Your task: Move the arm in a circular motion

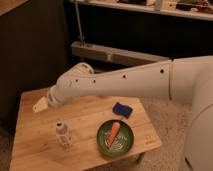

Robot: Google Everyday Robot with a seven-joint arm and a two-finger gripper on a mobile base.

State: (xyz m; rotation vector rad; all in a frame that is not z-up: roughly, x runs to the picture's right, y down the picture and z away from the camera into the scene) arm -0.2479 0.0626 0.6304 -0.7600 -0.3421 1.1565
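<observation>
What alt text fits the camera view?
A white robot arm reaches leftward over a wooden table, its cream pincer near the table's left edge. On the table: a carrot on a green plate, a blue sponge, a small white bottle.

We see the arm [125, 80], glossy white with thick rounded segments and small dark holes along its side. It reaches in from the right edge and stretches leftward, sloping slightly down, and bends at a rounded joint near its end. Its cream-yellow gripper [41, 105] points down and left, over the far left part of the wooden table [30, 145].
</observation>
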